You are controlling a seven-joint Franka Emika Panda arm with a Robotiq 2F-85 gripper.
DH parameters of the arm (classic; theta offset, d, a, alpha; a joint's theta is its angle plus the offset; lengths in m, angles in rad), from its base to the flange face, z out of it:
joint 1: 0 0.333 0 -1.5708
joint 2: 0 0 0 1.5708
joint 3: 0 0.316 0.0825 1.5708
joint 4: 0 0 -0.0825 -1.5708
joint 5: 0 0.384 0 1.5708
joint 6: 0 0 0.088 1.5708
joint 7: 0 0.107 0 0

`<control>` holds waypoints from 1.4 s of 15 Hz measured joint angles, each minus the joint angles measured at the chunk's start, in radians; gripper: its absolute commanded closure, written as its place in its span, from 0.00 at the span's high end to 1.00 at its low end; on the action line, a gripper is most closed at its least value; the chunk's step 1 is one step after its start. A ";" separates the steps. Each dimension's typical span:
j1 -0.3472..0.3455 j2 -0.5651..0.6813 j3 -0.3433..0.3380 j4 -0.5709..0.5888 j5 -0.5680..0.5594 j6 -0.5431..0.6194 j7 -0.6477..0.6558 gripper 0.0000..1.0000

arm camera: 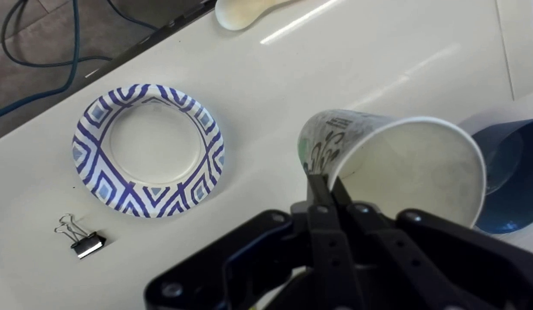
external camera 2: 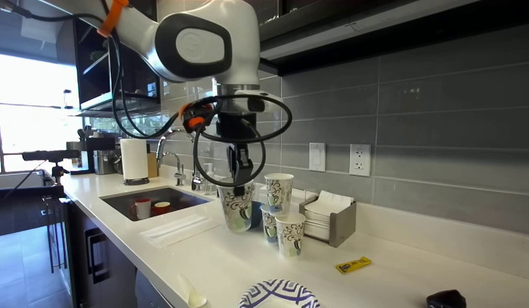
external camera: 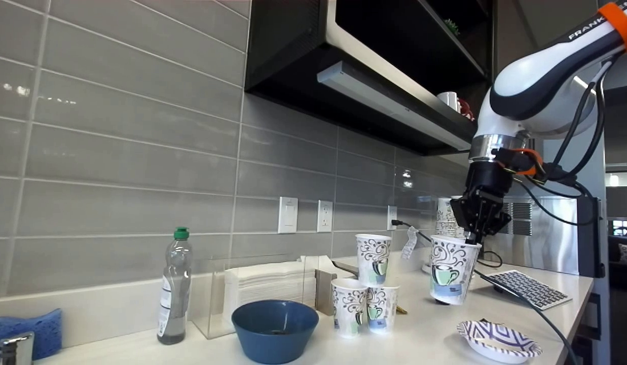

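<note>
My gripper (arm camera: 330,185) is shut on the rim of a patterned paper cup (arm camera: 335,133), one finger inside the cup and one outside. The cup also shows in both exterior views (external camera: 451,271) (external camera 2: 237,209), slightly tilted and apparently above the counter. The gripper (external camera: 473,238) points down in both exterior views (external camera 2: 240,189). Near it, an upper paper cup (external camera: 373,258) (external camera 2: 279,194) rests on two lower paper cups. The blue bowl (external camera: 275,332) shows past the held cup in the wrist view (arm camera: 514,189). A purple-patterned paper plate (arm camera: 156,144) (external camera: 498,344) lies on the counter.
A spoon (arm camera: 238,13) lies near the counter's front edge and a binder clip (arm camera: 87,244) near the plate. A yellow packet (external camera 2: 353,265), napkin holder (external camera 2: 343,224), bottle (external camera: 175,294), keyboard (external camera: 528,288) and sink (external camera 2: 174,194) are around. A cabinet (external camera: 293,61) hangs overhead.
</note>
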 measured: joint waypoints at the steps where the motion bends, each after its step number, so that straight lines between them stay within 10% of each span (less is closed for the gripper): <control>1: 0.001 0.009 0.000 -0.002 0.000 0.002 0.000 0.03; 21: 0.007 -0.085 0.023 0.229 -0.094 -0.197 -0.018 0.01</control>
